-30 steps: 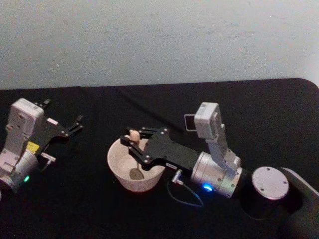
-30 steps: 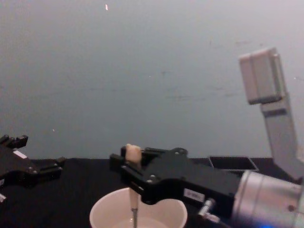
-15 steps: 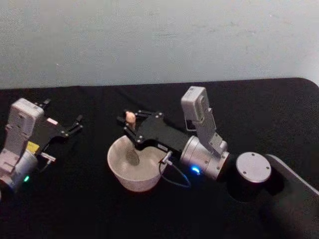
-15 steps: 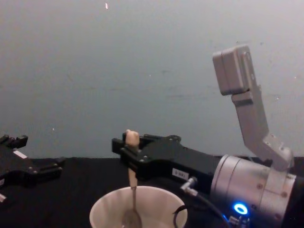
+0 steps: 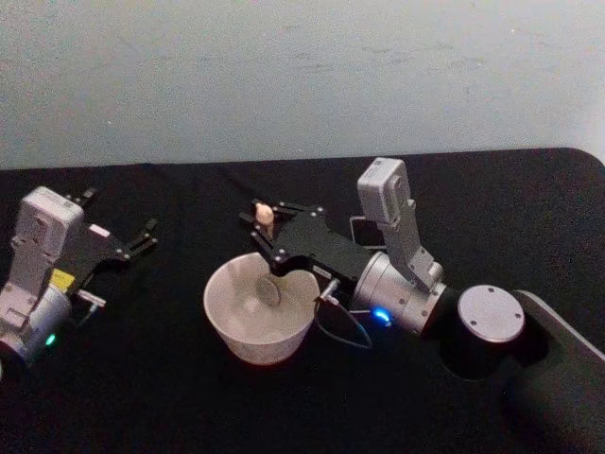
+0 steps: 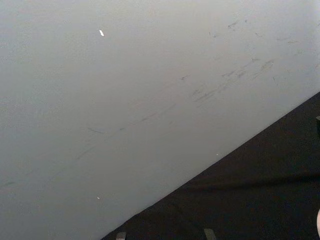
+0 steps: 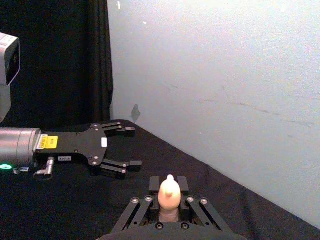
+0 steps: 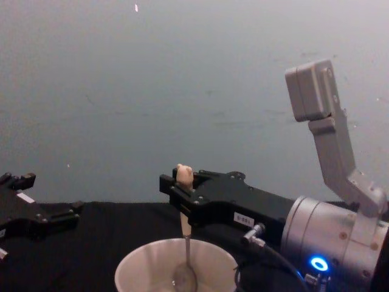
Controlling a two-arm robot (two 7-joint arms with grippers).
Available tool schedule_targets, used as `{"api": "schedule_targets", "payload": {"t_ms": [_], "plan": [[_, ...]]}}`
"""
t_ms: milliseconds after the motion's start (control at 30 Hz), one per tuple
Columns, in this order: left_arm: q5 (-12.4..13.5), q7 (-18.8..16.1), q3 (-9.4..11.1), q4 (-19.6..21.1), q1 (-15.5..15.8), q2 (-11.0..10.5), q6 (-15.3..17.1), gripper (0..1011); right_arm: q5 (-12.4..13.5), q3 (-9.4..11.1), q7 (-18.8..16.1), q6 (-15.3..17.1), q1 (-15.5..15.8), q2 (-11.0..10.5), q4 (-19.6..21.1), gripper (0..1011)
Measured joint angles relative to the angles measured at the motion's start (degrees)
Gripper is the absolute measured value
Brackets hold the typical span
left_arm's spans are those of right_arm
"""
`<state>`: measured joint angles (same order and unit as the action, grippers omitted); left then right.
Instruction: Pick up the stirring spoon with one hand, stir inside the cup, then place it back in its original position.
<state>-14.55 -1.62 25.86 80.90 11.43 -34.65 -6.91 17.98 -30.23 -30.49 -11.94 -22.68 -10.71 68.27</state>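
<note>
While the right gripper (image 5: 268, 232) is clamping its jaws on the spoon (image 5: 266, 217) in the cup (image 5: 236, 326), the left gripper (image 5: 118, 216) is idling apart, jaws wide; the holder (image 5: 360, 233) is sitting half-hidden behind.

Table (image 5: 170, 397): runs back to a wall.
- Cup (image 5: 255, 348): on the table, near the middle, toward the front.
- Spoon (image 5: 266, 217): upright, bowl end down inside the cup, top end above the cup's rear rim, clamped between the fingers of the right gripper (image 5: 264, 219).
- Right gripper: reaches in from the right, over the cup's rear rim.
- Holder (image 5: 359, 230): right of the cup and farther back, partly behind the right arm.
- Left gripper (image 5: 118, 216): at the table's left side, fingers spread, well apart from the cup.
</note>
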Motion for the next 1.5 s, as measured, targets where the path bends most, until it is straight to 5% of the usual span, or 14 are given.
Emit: {"api": "schedule_targets", "payload": {"t_ms": [900,1500], "plan": [[0.00,0.00,0.00,0.00,0.00,0.00,0.00,1001,-0.34,0.53,-0.20,0.52,0.77,-0.28,2.17,211],[0.00,0.00,0.00,0.00,0.00,0.00,0.00,1001,3.43,4.36,1.25,2.62,3.51,-4.59,16.36,211]]}}
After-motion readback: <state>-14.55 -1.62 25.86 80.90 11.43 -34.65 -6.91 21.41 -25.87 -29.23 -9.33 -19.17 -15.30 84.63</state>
